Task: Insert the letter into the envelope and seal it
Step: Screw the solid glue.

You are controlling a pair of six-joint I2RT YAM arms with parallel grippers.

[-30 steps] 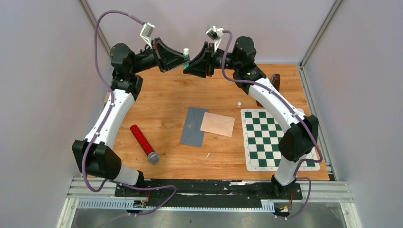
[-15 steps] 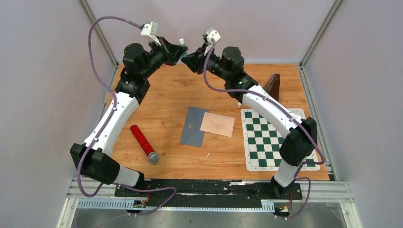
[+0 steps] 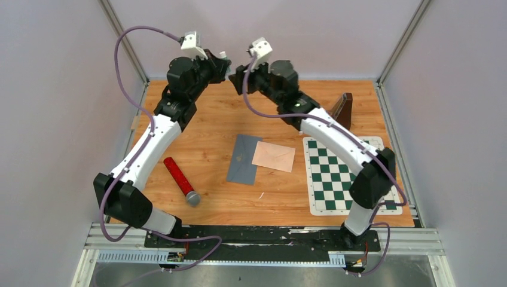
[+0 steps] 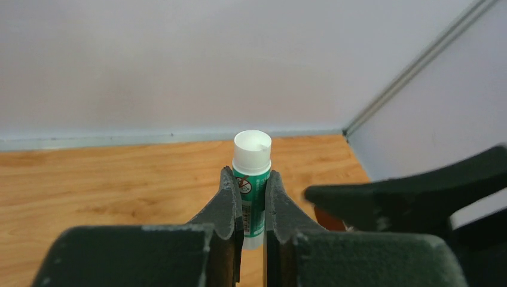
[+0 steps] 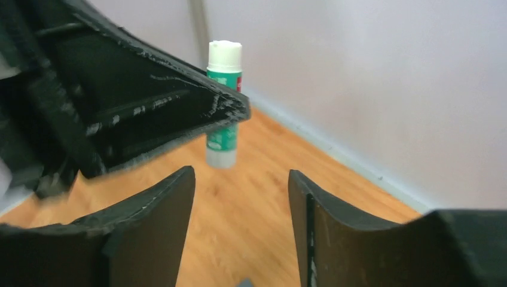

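A glue stick (image 4: 252, 156) is gripped upright in the left gripper (image 4: 250, 181), whose jaws are pressed tight against its green body, and it is raised high above the far end of the table (image 3: 203, 122). The right gripper (image 5: 242, 179) is brought up close in front of it; its jaws are spread apart and nothing is held between them. The stick's white top is seen just beyond and above that gap. Whether a cap is on the stick cannot be told.

Down on the wood, well apart from both grippers, a peach piece (image 3: 274, 156) is laid partly over a grey-blue piece (image 3: 240, 161). One is taken to be the letter and the other the envelope, but which is which cannot be settled, and neither looks to be tucked into the other.

The step in hand is judged to be the readying of the glue for sealing. Next, the open jaws must be aligned on the stick's bottom end and closed squarely, while the stick is kept firmly clamped
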